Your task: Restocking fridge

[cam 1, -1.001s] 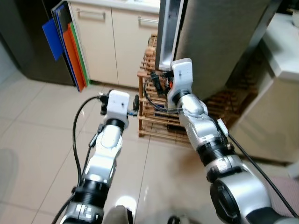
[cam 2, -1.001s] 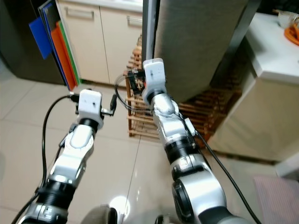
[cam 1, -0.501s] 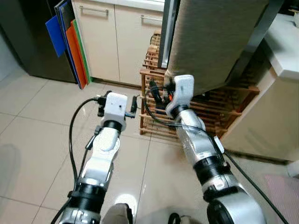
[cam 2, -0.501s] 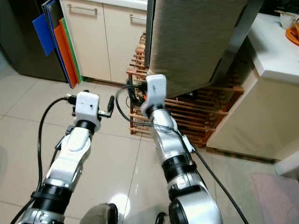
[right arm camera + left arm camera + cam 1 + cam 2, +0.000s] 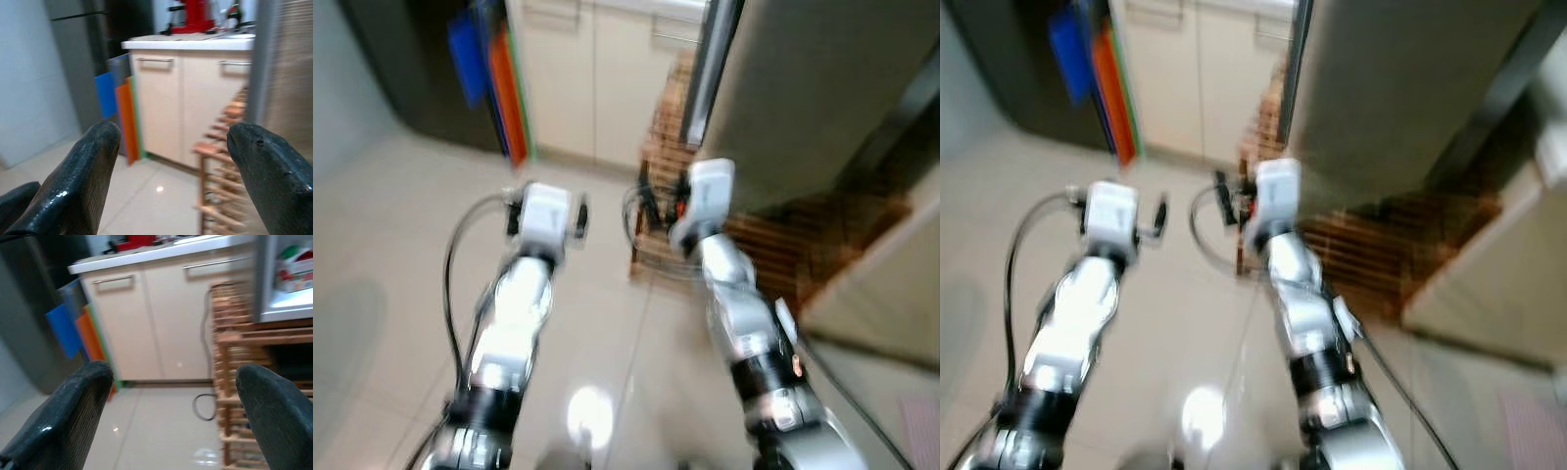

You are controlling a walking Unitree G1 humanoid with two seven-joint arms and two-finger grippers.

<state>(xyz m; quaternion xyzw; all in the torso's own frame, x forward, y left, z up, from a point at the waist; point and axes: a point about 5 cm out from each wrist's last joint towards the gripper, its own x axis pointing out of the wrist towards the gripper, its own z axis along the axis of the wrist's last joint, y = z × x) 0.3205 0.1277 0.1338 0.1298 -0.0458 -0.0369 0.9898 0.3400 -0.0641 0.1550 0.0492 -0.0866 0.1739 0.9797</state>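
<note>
- Head views were blurred; detail soft throughout.
- Left gripper [image 5: 171, 396] was held out over the pale tiled floor [image 5: 401, 255], fingers [image 5: 73, 406] spread wide with nothing between them.
- Right gripper [image 5: 171, 161] was raised in front of the wooden slatted rack [image 5: 783, 235], fingers [image 5: 83, 171] also spread wide and empty.
- Both silver arms reached forward side by side, the right arm [image 5: 744, 323] closer to the rack, the left arm [image 5: 514, 313] over open floor.
- A large grey fridge stood above and behind the right arm, its bright metal edge [image 5: 705, 69] facing the cabinets.
- In the left wrist view, a white shelf [image 5: 288, 301] showed beside that metal edge, carrying a red and green carton [image 5: 296, 267]; what the carton was could not be read.
- The wooden rack sat under the fridge, its slats running down to the floor; a dark cable [image 5: 203, 404] looped on the floor beside it.
- Cream cabinets [image 5: 161, 328] with bar handles stood behind, under a white counter [image 5: 156, 252].
- Blue and orange boards [image 5: 494, 88] leaned against the cabinet end, next to a dark tall appliance [image 5: 406, 59].
- A red object [image 5: 195, 17] sat on the counter, too blurred to identify.
</note>
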